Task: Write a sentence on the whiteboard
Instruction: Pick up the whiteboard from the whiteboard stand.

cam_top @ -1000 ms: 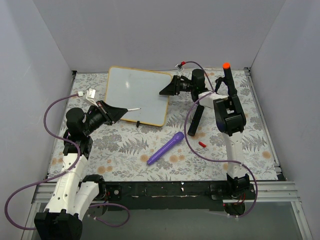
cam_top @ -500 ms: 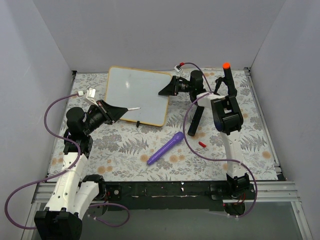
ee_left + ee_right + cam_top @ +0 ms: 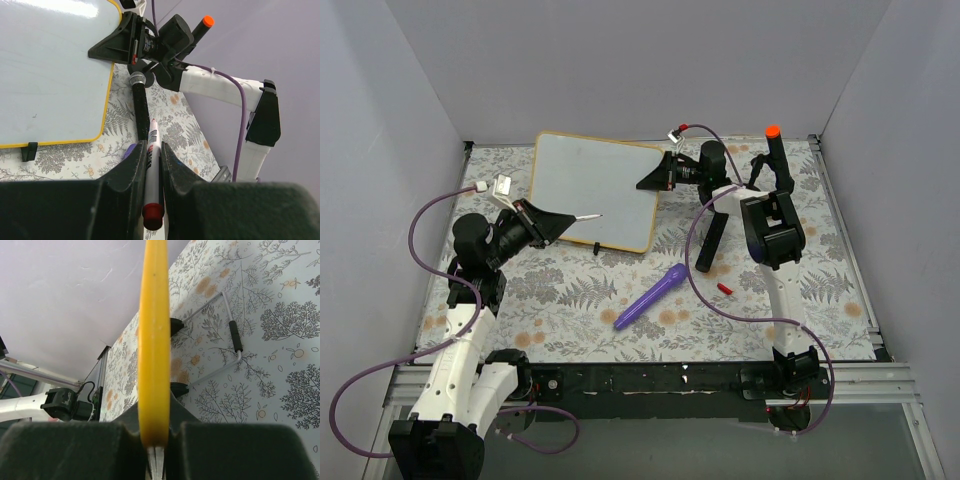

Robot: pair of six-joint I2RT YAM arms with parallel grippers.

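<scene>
The whiteboard [image 3: 592, 188], white with a thin yellow frame, lies tilted at the back of the table; its face [image 3: 47, 70] is blank and no sentence shows on it. My right gripper [image 3: 655, 178] is shut on the board's right edge, and the yellow frame [image 3: 154, 335] runs edge-on between its jaws [image 3: 154, 432]. My left gripper [image 3: 567, 222] is shut on a white marker [image 3: 151, 160] with a red end. The marker tip [image 3: 595, 216] hovers over the board's lower middle part.
A purple pen-shaped object [image 3: 652, 297] lies in the middle of the floral mat. A small red cap [image 3: 724, 288] lies to its right. A black rod with a grey head [image 3: 140, 107] lies under the right arm. The board's wire stand [image 3: 231, 332] shows underneath.
My right gripper has closed on the whiteboard's right edge. The left gripper and its marker have not moved.
</scene>
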